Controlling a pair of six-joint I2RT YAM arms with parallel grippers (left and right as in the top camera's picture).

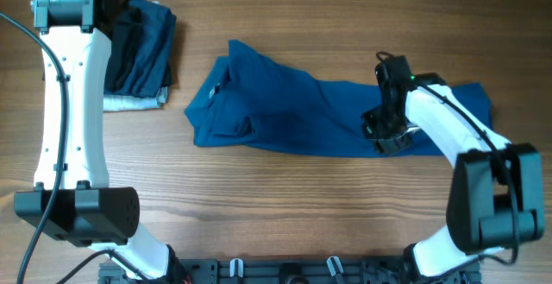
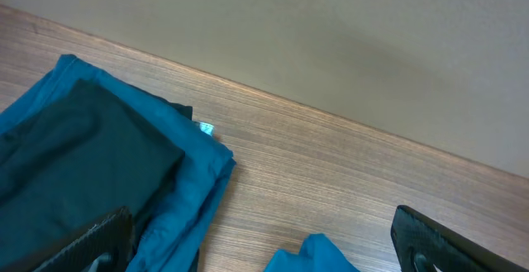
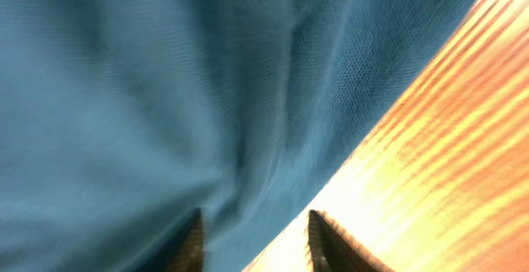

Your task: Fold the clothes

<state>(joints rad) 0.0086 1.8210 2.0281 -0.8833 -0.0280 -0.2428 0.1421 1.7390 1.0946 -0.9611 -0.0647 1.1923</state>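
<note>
You have a light wooden table (image 1: 285, 215) carrying the medium-blue short-sleeved cloth shirt (image 1: 285, 111), which lies crumpled lengthwise across the middle (bunched thicker at its left end). A stack of dark and pale folded garments (image 1: 142, 55) sits at the far left. Your right gripper (image 1: 390, 139) moves quickly over the shirt's near edge, right of its middle, fingers narrowly parted over the cloth. Your left gripper (image 2: 260, 243) hovers by the stack, fingers wide, holding nothing.

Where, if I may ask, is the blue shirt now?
Overhead, the blue shirt sprawls mid-table, right of the folded stack, partly under the right hand.
</note>
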